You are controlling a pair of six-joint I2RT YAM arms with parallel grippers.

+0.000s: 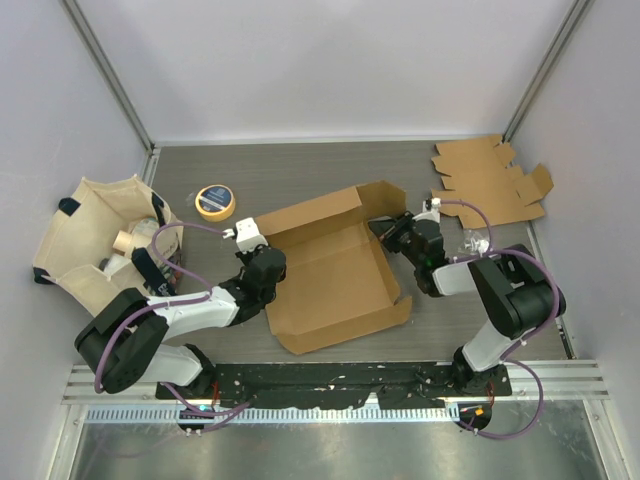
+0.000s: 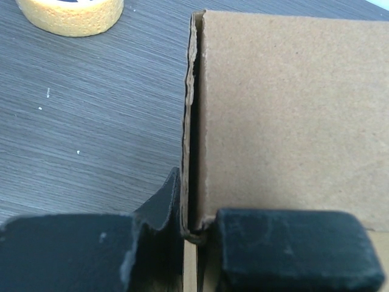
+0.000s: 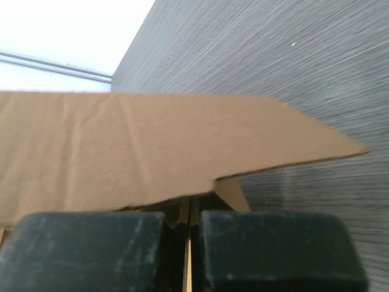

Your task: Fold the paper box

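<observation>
The brown paper box lies open at the table's middle, with its back wall and right wall raised. My left gripper is shut on the box's left wall. In the left wrist view the gripper pinches the doubled wall edge of the box. My right gripper is shut on the box's right wall near the back corner. In the right wrist view the gripper clamps thin cardboard, and a pointed flap of the box stands just beyond it.
A yellow tape roll lies behind the left gripper and also shows in the left wrist view. A cream canvas bag with small items stands at the far left. Flat cardboard blanks lie at the back right.
</observation>
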